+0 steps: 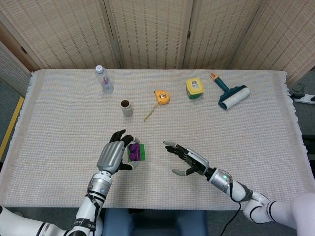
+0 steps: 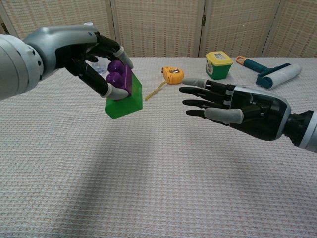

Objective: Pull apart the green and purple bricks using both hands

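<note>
left hand point(image 2: 91, 57) holds the joined bricks up off the woven tabletop point(image 2: 163, 163), fingers clamped on the purple plastic brick point(image 2: 119, 74), the green plastic brick point(image 2: 126, 101) hanging free below. right hand point(image 2: 237, 109) is spread and empty, near but apart; next it should grip the green. the seam between the bricks is hard to make out.

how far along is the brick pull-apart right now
Done: the left hand holds the joined bricks lifted off the table, gripping the purple brick on top of the green brick.
In hand: the right hand is open, fingers pointing toward the bricks, with a clear gap between them.
Left: the right hand must grip the green brick, then both pull; the bricks are not yet separated.
</note>
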{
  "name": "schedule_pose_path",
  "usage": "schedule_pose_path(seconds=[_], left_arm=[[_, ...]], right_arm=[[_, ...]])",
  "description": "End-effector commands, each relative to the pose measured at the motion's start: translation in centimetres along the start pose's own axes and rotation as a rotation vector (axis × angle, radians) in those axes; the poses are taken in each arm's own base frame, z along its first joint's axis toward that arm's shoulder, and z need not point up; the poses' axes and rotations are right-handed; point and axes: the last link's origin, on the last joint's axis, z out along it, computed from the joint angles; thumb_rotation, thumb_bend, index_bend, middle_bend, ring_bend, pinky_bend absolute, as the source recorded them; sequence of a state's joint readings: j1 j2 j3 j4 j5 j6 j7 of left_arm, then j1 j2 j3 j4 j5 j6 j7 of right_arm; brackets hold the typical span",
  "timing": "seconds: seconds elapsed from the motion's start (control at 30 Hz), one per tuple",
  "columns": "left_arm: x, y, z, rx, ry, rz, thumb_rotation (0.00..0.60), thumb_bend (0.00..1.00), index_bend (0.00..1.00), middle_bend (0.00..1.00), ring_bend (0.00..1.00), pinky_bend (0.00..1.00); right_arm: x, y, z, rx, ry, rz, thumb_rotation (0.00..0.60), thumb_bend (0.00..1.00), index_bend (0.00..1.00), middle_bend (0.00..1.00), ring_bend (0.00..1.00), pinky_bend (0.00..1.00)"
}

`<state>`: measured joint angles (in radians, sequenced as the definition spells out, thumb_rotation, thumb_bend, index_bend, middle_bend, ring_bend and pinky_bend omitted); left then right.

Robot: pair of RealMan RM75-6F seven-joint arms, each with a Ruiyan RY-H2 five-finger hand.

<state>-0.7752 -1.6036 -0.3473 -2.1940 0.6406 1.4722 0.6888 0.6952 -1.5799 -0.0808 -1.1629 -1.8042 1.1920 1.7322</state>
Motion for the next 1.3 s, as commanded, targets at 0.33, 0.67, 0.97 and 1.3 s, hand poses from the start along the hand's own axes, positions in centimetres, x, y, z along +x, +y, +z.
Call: schedule_pose_path(seconds=[0.33,0.67,0.97,1.3], left_arm=[[-1.0,1.1,0.4,-0.023,-0.029,-0.022,0.600,0.38,0.50,0.30,0.02,0.00],[-2.0,2.1,0.6,-0.040,-0.051,-0.019,0.600,0.38,0.50,0.30,0.02,0.00],[-2.6,2.7,0.6,-0.051,-0.062,-0.018,0.600,0.38,0.50,0.30,0.02,0.00],[-3.2,3.8,0.7,-0.071,-0.078,-0.016,0.600,0.38,0.50,0.30,0.02,0.00]], right_arm=[[0.9,1.8,0.5,-0.012,-0.044,-0.085,0.600,0.37,0.00,0.00,0.00,0.00],[-0.2,2.5,2.1,0.046,-0.025,-0.055,0.600,0.37,0.00,0.00,0.00,0.00],[-1.3,3.3,3.5,0.060,-0.030,-0.012,0.600,0.37,0.00,0.00,0.00,0.00],[-2.1,3.3,4.5,0.072,-0.042,0.015,0.600,0.37,0.00,0.00,0.00,0.00]])
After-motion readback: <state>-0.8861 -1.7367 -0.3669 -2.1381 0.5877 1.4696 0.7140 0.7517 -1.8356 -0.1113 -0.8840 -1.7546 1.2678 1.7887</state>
